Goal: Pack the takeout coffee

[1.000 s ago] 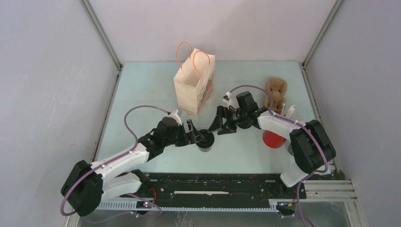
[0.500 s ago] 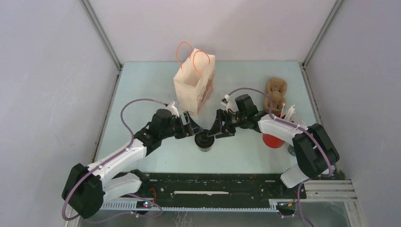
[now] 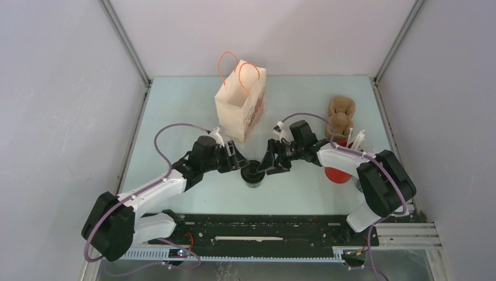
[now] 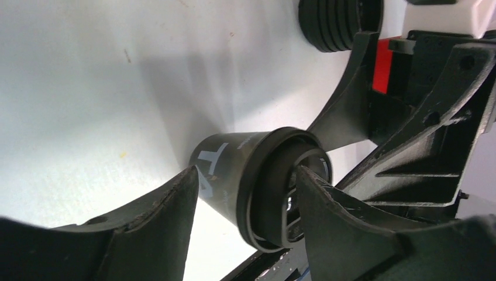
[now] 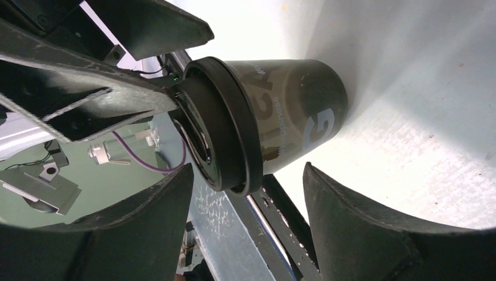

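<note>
The takeout coffee (image 3: 253,175) is a small black lidded cup standing on the table in front of the paper bag (image 3: 241,103). My left gripper (image 3: 241,164) is open just left of the cup. In the left wrist view its fingers (image 4: 153,225) straddle the cup (image 4: 234,170) at the lid, with a gap on the left side. My right gripper (image 3: 267,164) is open just right of the cup. In the right wrist view the cup (image 5: 281,126) lies just past the gripper (image 5: 247,170), between the spread fingers (image 5: 362,231).
The white paper bag with orange handles stands open behind the cup. A red cup (image 3: 337,172) with white sticks stands under the right arm. A brown pulp carrier (image 3: 341,116) lies at the back right. A black rail (image 3: 263,231) runs along the near edge.
The left gripper has stayed beside the cup. The right gripper has stayed just right of the cup. The cup has not moved.
</note>
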Available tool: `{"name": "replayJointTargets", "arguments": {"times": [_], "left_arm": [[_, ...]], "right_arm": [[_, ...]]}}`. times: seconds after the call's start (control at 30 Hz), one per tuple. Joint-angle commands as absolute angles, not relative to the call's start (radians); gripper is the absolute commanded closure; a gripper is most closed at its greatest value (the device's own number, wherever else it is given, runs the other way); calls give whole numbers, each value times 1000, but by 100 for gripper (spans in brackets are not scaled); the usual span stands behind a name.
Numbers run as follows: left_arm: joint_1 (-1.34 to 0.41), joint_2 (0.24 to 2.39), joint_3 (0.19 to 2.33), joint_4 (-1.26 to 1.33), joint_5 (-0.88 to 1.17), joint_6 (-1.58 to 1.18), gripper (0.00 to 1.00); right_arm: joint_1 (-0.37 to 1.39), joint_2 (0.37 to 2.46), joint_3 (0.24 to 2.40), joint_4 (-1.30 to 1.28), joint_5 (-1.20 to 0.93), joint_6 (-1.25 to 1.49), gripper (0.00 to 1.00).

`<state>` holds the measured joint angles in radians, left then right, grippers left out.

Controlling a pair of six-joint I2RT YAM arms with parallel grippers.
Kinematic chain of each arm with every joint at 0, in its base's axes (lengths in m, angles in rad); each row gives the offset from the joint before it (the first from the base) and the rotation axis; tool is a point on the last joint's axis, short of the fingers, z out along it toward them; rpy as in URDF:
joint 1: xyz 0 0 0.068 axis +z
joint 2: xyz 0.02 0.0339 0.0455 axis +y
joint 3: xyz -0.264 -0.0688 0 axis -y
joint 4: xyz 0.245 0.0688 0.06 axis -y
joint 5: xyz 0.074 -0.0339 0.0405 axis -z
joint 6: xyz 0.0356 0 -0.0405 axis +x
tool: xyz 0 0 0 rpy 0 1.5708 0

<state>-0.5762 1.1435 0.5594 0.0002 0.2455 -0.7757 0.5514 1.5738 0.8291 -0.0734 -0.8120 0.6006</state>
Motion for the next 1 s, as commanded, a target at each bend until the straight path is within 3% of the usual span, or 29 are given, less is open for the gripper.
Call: {"name": "replayJointTargets", "arguments": {"times": [0.0, 0.2, 0.33, 0.5, 0.77, 0.83, 0.97], "left_arm": [[-570, 1145, 492, 44, 189, -739, 36], [-575, 1148, 349, 130, 152, -757, 47], [-594, 1135, 269, 203, 161, -799, 50], [-616, 1054, 304, 162, 173, -805, 45], [-617, 1002, 408, 49, 167, -775, 34], [-616, 1019, 405, 59, 172, -777, 34], [-618, 1033, 384, 82, 179, -794, 36]], "right_arm": [[563, 1597, 828, -33, -786, 607, 25], [576, 1629, 767, 39, -709, 630, 29], [577, 1620, 738, 54, -693, 640, 30], [576, 1579, 737, 76, -708, 646, 29], [582, 1532, 749, 42, -721, 642, 18], [586, 1531, 749, 41, -724, 643, 21], [583, 1538, 740, 69, -743, 663, 35]]}}
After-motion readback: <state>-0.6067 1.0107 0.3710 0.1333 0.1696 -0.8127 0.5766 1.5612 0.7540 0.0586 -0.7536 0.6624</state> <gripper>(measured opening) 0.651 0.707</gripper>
